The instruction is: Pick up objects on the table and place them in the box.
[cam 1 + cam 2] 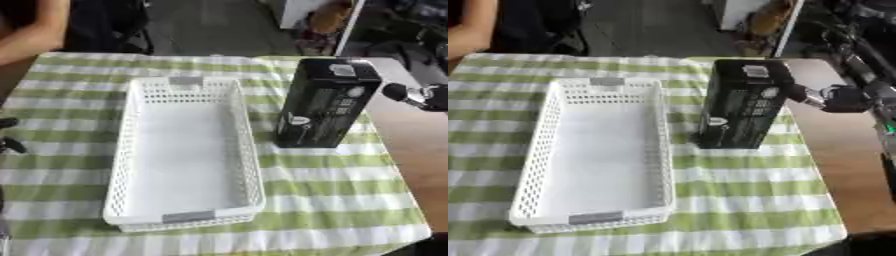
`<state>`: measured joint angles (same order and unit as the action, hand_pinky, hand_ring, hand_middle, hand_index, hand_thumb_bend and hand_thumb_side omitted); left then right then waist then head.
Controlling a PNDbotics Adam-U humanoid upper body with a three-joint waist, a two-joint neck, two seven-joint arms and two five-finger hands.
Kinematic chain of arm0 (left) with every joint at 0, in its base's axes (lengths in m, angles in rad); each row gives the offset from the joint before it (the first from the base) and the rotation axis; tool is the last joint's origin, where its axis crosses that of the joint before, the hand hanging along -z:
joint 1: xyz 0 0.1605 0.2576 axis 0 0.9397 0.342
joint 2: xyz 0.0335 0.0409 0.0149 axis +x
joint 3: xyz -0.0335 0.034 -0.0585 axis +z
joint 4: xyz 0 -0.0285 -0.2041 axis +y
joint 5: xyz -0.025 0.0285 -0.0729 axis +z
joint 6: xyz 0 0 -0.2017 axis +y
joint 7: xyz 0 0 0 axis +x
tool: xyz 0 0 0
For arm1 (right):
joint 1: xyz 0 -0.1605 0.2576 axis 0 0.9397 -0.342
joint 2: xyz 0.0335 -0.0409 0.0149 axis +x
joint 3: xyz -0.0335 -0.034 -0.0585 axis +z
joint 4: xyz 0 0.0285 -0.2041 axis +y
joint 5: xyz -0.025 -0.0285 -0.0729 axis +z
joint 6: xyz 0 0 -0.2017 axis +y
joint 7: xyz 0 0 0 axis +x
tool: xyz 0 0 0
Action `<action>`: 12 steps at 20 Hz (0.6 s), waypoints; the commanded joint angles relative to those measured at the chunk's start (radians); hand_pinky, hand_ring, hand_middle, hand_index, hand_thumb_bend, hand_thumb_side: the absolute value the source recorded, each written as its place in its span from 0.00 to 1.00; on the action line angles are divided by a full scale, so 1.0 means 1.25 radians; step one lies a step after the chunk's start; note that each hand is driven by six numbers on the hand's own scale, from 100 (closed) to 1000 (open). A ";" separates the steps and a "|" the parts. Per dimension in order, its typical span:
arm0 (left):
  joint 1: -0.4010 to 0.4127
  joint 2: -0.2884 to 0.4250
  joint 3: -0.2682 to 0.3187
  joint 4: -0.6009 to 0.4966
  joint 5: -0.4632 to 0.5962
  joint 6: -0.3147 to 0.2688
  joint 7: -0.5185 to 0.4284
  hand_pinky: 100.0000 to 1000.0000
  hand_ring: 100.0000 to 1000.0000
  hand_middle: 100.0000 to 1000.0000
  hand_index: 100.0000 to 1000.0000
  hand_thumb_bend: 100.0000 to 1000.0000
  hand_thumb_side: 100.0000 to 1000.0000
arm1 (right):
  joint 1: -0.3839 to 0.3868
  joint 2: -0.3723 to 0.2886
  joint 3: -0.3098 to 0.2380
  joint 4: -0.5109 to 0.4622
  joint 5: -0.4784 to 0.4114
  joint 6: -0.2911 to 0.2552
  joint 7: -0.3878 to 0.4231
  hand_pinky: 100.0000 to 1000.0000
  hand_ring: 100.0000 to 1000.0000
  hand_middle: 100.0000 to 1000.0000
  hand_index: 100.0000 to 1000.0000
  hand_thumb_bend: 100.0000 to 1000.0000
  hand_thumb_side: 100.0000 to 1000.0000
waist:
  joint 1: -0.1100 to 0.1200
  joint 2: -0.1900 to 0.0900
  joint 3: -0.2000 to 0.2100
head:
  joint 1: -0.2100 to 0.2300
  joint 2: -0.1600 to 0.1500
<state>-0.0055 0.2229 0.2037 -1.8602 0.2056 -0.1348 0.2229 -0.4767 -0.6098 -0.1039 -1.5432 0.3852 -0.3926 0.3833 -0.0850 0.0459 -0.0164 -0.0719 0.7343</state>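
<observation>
A tall black carton point(322, 102) with white print stands upright on the green-and-white striped cloth, just right of the white perforated basket point(128, 165), which holds nothing. My right hand point(839, 98) comes in from the right edge at the carton's upper right side. One fingertip point(798, 93) reaches the carton's edge; whether it touches cannot be made out. The rest of that hand is cut off or blurred. At the left edge, dark parts of my left hand point(9, 141) show low beside the basket.
The striped cloth point(332, 200) covers most of the table, with bare brown wood point(420, 150) along the right side. A person's arm point(35, 30) shows at the far left corner. Dark chairs and clutter stand beyond the far edge.
</observation>
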 commanded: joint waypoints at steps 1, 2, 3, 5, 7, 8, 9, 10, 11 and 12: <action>-0.003 0.013 -0.002 -0.010 -0.006 -0.002 -0.004 0.24 0.53 0.68 0.62 0.00 1.00 | -0.031 -0.056 0.009 0.012 -0.003 -0.018 0.023 0.91 0.87 0.88 0.98 0.73 0.69 | 0.001 -0.011 0.001 | 0.003 -0.001; -0.003 0.013 -0.003 -0.010 -0.006 -0.002 -0.004 0.24 0.53 0.68 0.62 0.00 1.00 | -0.038 -0.063 0.015 0.018 -0.005 -0.023 0.031 0.91 0.88 0.88 0.98 0.73 0.68 | 0.000 -0.012 0.002 | 0.002 -0.001; -0.003 0.013 -0.003 -0.010 -0.006 -0.002 -0.004 0.24 0.53 0.68 0.62 0.00 1.00 | -0.045 -0.070 0.020 0.024 -0.007 -0.028 0.039 0.91 0.88 0.89 0.98 0.73 0.68 | 0.000 -0.012 0.002 | 0.002 -0.001; -0.003 0.014 -0.003 -0.010 -0.006 -0.002 -0.004 0.24 0.53 0.68 0.62 0.00 1.00 | -0.059 -0.078 0.028 0.038 -0.011 -0.036 0.053 0.91 0.88 0.89 0.98 0.72 0.68 | 0.000 -0.012 0.003 | 0.002 -0.001; -0.003 0.014 -0.003 -0.010 -0.006 -0.002 -0.005 0.24 0.53 0.68 0.62 0.00 1.00 | -0.077 -0.083 0.035 0.052 -0.014 -0.042 0.066 0.91 0.88 0.89 0.98 0.73 0.67 | 0.000 -0.012 0.003 | 0.003 0.000; -0.003 0.014 -0.003 -0.010 -0.006 -0.002 -0.005 0.24 0.53 0.68 0.62 0.00 1.00 | -0.082 -0.084 0.037 0.058 -0.015 -0.044 0.071 0.92 0.88 0.89 0.98 0.73 0.66 | 0.000 -0.013 0.003 | 0.003 0.000; -0.002 0.014 -0.004 -0.010 -0.006 -0.002 -0.005 0.24 0.53 0.68 0.61 0.00 1.00 | -0.097 -0.085 0.042 0.068 -0.015 -0.045 0.078 0.92 0.88 0.89 0.98 0.73 0.66 | 0.000 -0.013 0.004 | 0.002 0.001; -0.002 0.014 -0.004 -0.010 -0.006 -0.002 -0.006 0.24 0.53 0.68 0.61 0.00 1.00 | -0.112 -0.085 0.048 0.081 -0.014 -0.047 0.087 0.92 0.88 0.89 0.98 0.73 0.65 | 0.000 -0.013 0.004 | 0.001 0.001; -0.002 0.014 -0.004 -0.009 -0.006 -0.002 -0.006 0.24 0.53 0.68 0.61 0.00 1.00 | -0.126 -0.084 0.054 0.094 -0.014 -0.050 0.095 0.92 0.88 0.88 0.98 0.73 0.65 | 0.000 -0.013 0.005 | 0.001 0.000; -0.002 0.014 -0.004 -0.009 -0.006 -0.002 -0.006 0.24 0.53 0.68 0.61 0.00 1.00 | -0.139 -0.081 0.058 0.107 -0.015 -0.052 0.102 0.92 0.88 0.88 0.98 0.73 0.65 | 0.001 -0.014 0.005 | 0.000 0.000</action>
<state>-0.0025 0.2232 0.1985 -1.8599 0.2056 -0.1346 0.2194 -0.6275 -0.6708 -0.0303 -1.4167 0.3719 -0.4547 0.4997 -0.0869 0.0414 -0.0106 -0.0710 0.7345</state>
